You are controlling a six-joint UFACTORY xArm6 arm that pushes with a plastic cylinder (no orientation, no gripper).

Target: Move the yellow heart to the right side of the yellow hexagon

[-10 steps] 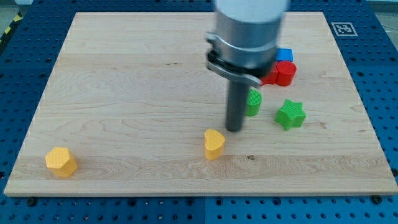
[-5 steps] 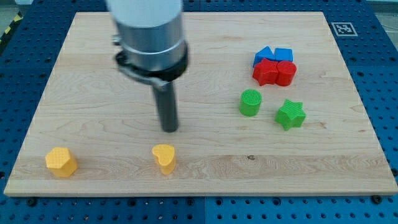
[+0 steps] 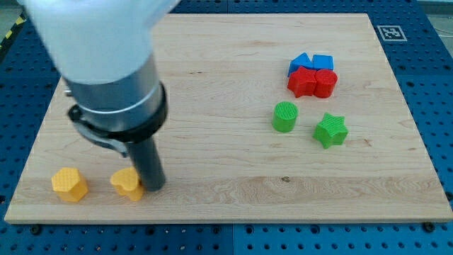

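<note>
Sitting just right of yellow hexagon: yellow heart, tip touching its right. Looking nearly done. No jaws, just rod.

Eight blocks are sitting on the wooden board, two of each colour. Two yellow ones are lying near the board's bottom-left corner: the yellow hexagon and the yellow heart. Two green ones are resting toward the board's right side: a green cylinder and a green star. Two red blocks and two blue blocks are clustering toward the board's top-right corner.
</note>
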